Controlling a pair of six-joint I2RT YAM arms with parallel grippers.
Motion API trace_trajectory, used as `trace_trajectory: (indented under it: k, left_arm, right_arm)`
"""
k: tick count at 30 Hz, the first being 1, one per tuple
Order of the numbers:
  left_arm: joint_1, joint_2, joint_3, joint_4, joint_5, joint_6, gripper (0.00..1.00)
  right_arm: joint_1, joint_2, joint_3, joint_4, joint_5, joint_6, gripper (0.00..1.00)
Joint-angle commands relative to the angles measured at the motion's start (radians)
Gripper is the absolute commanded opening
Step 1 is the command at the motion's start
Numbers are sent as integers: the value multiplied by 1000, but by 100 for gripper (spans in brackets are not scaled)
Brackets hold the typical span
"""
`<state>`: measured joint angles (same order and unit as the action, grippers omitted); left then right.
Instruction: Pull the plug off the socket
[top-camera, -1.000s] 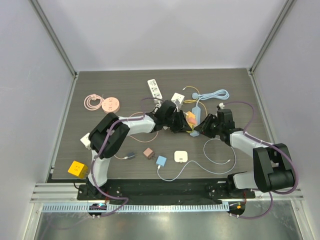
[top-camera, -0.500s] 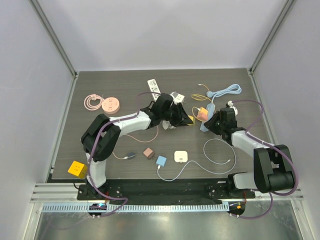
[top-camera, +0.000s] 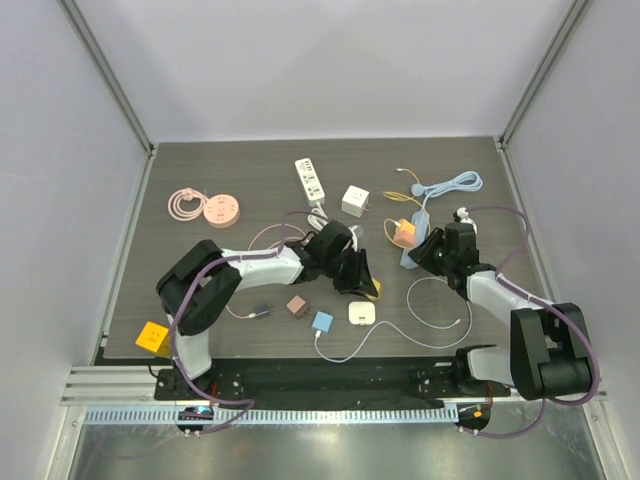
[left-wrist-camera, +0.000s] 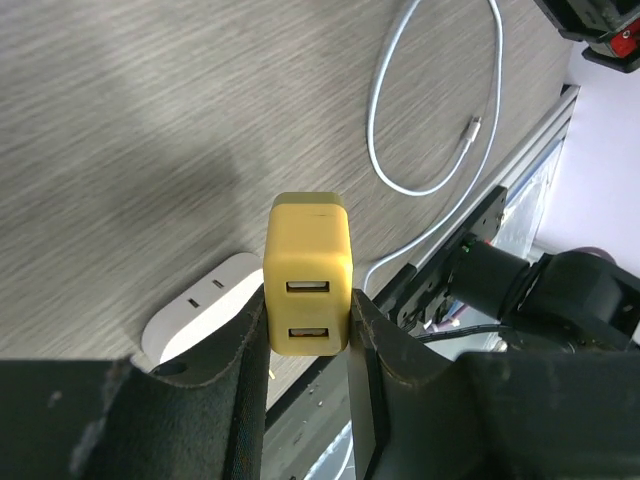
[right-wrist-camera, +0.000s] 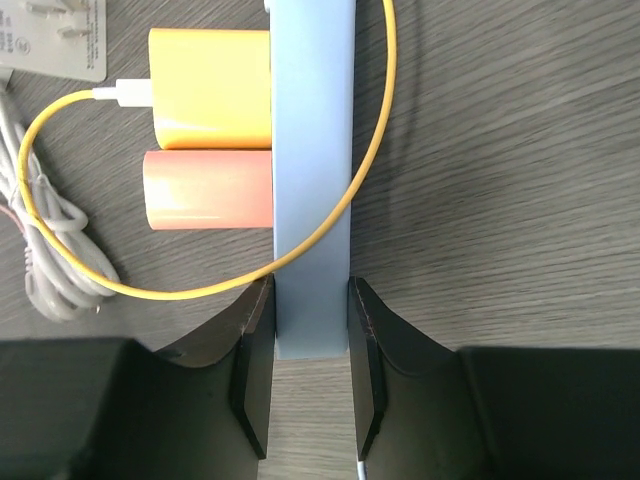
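Between left fingers (left-wrist-camera: 238, 372), yellow plug (left-wrist-camera: 308, 288)

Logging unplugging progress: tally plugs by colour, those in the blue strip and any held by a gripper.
Orange plug, in blue strip: 1
Pink plug, in blue strip: 1
Yellow plug, in left gripper: 1
Total: 3

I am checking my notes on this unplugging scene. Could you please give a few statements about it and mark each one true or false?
1. The left gripper holds a yellow plug. True.
2. The yellow plug sits in the blue strip. False: it is out and away from the strip.
3. The right gripper clamps the blue strip. True.
4. The blue strip has no plugs in it. False: an orange plug and a pink plug sit at its side.
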<state>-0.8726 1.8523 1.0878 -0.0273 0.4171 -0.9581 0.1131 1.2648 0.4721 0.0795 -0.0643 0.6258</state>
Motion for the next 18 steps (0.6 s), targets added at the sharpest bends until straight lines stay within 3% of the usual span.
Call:
trace_trajectory:
  k: [1, 4, 5, 7, 8, 14, 15, 18]
  left_arm:
    - [-15, 11, 30, 23, 17, 19, 14]
    - [-29, 12, 15, 23, 2, 10, 26]
    - [-29, 1, 8, 23, -12, 7, 39]
    - [-28, -14, -11, 23, -30, 7, 54]
    - [-28, -22, -19, 23, -38, 12, 67]
    - [30, -39, 69, -5, -25, 21, 85]
    - [62, -21, 120, -19, -23, 21, 91]
    - [109, 28, 260, -85, -20, 44, 95]
  right_arm:
    - [5, 7, -29, -27, -92, -34, 1]
    - [3, 5, -27, -26, -91, -40, 1]
    - [5, 5, -27, -26, -95, -43, 1]
    - [5, 10, -24, -26, -103, -44, 1]
    - [3, 13, -24, -27, -107, -44, 1]
    - [3, 16, -26, -29, -129, -46, 1]
    - [3, 18, -26, -29, -138, -47, 1]
    - [3, 22, -26, -26, -155, -54, 1]
